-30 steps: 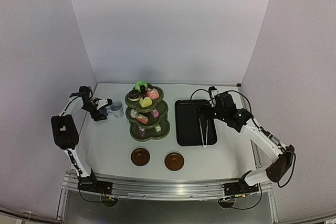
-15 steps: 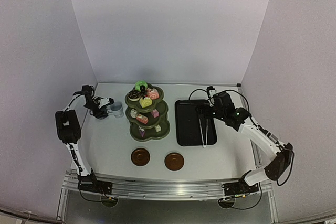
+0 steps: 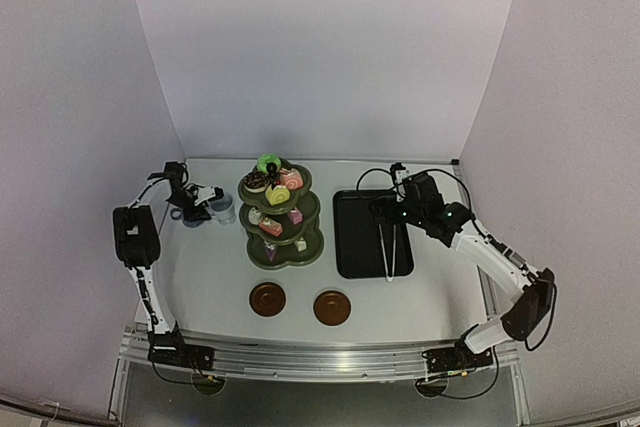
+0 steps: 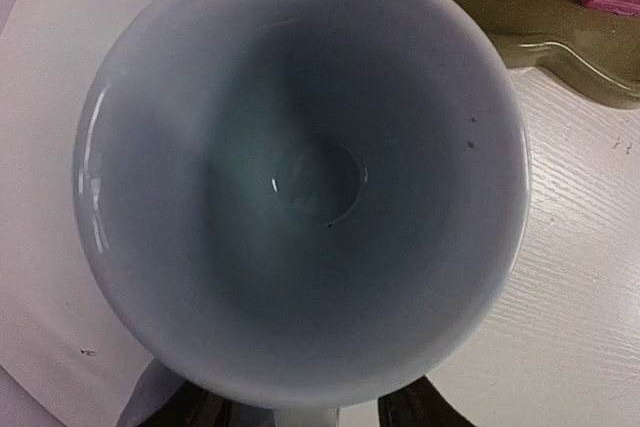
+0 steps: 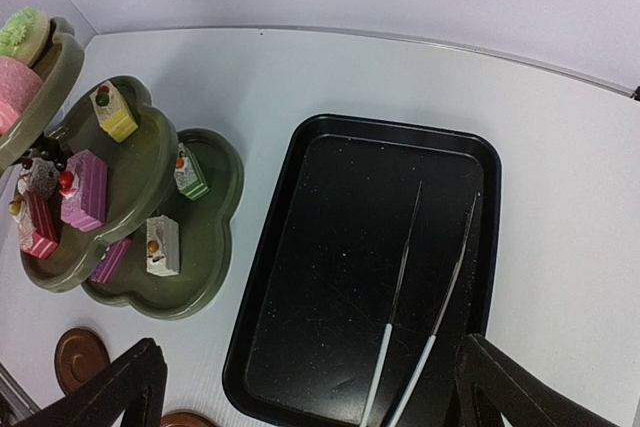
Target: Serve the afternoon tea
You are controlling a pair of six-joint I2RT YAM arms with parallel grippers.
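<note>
The white cup (image 3: 222,209) stands at the back left of the table. Its pale inside (image 4: 300,167) fills the left wrist view. My left gripper (image 3: 200,199) reaches it from the left. In the wrist view, my left gripper (image 4: 305,412) straddles the cup's handle with a gap on each side. A dark-blue cup (image 3: 189,216) sits mostly hidden under that gripper. The olive three-tier stand (image 3: 282,225) (image 5: 150,182) holds small cakes. Two brown saucers (image 3: 267,298) (image 3: 332,307) lie near the front. My right gripper (image 3: 388,212) (image 5: 320,397) hangs open and empty above the tray.
A black tray (image 3: 350,242) (image 5: 330,247) lies right of the stand with metal tongs (image 3: 390,247) (image 5: 420,277) in it. White walls close in the back and both sides.
My left gripper has moved to the right onto the white cup and its jaws have narrowed. My right gripper has drifted slightly back and left over the tray.
</note>
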